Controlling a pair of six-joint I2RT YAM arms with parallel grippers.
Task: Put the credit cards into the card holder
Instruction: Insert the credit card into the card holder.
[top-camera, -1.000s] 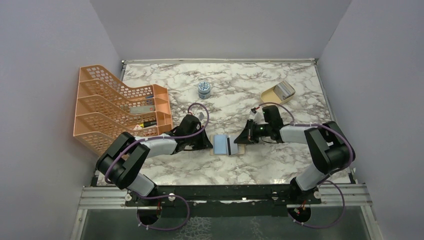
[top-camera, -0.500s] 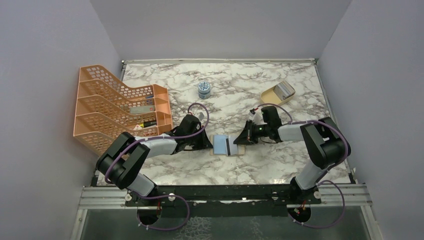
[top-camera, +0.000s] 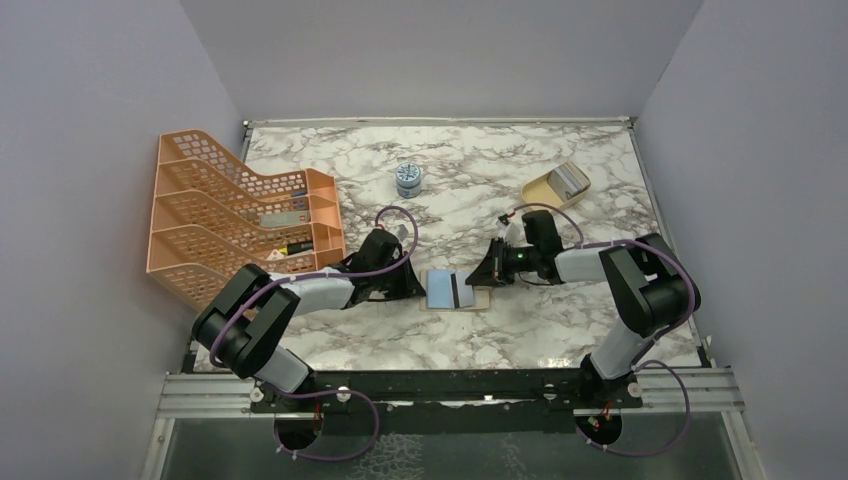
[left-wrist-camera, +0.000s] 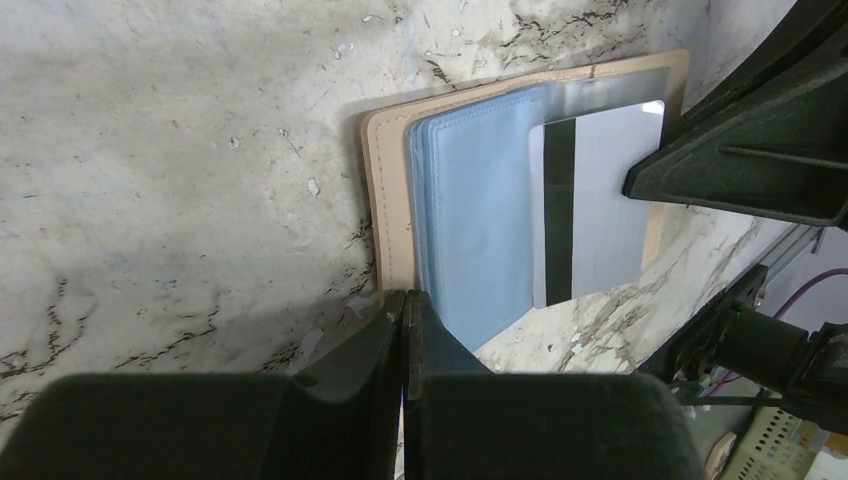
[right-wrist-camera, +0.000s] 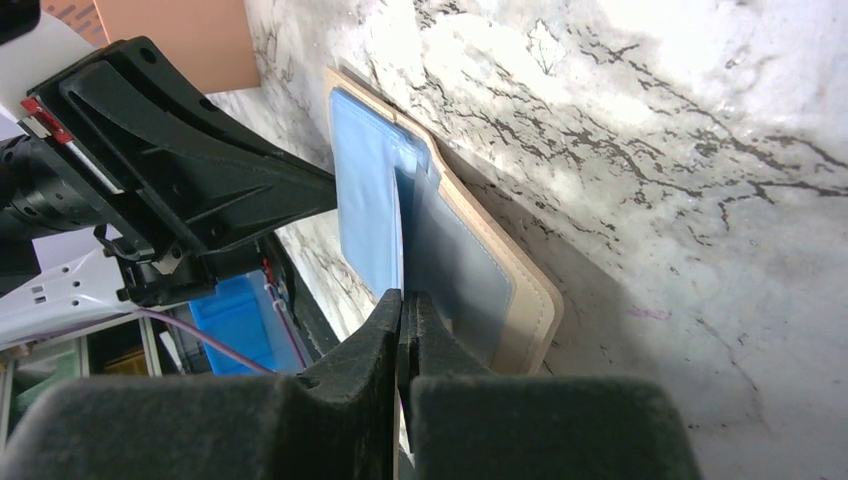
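Note:
The card holder (top-camera: 438, 290) lies open on the marble table between my two grippers, tan rim (left-wrist-camera: 385, 200) round pale blue pockets (left-wrist-camera: 470, 220). A silvery credit card (left-wrist-camera: 600, 200) with a dark stripe lies over its right half, partly slid across the pockets. My right gripper (top-camera: 484, 276) is shut on that card's right edge; in the right wrist view its tips (right-wrist-camera: 402, 296) meet over the holder (right-wrist-camera: 530, 310). My left gripper (left-wrist-camera: 405, 295) is shut at the holder's left edge, where tan cover meets blue pocket. Another silvery card (top-camera: 572, 179) rests in the beige dish (top-camera: 545, 190).
An orange tiered tray (top-camera: 240, 215) with small items stands at the left, close behind my left arm. A small blue and white jar (top-camera: 408, 179) sits at the back centre. Pale walls close the table in on three sides.
My right gripper has crept slightly left with the striped card, bringing it a little further over the holder. The left arm has held still.

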